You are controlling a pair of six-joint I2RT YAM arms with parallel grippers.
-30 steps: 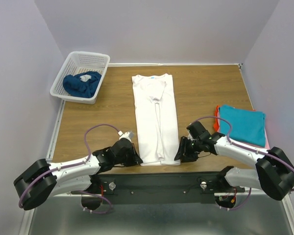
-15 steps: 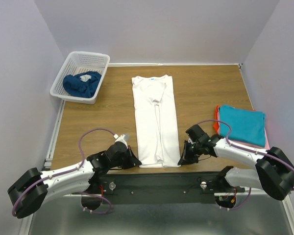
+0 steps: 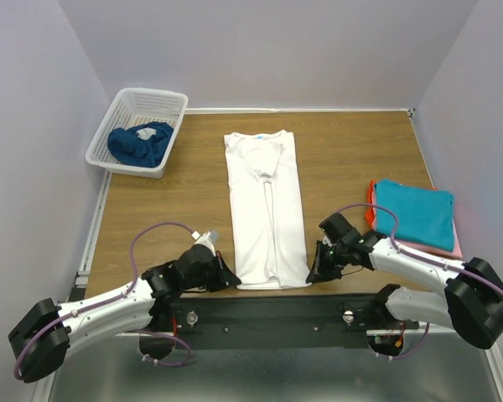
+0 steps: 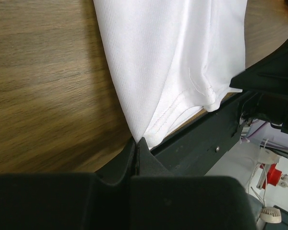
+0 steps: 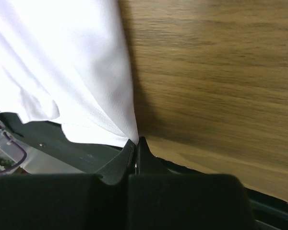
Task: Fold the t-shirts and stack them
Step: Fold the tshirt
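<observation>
Currently left end effector [image 3: 228, 282] and right end effector [image 3: 311, 275] clamped on white t-shirt [image 3: 267, 209] near-hem corners.

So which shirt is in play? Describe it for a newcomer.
On the table, look between the lattice basket, far left, and the teal-topped pile, right. The white t-shirt lies there, a long narrow strip, the only white one, the left pincer and right pincer gripping its near corners.

A folded teal cloth t-shirt [image 3: 415, 216] is hiding all but the edge of a red-orange shirt [image 3: 370, 209] beneath it.
</observation>
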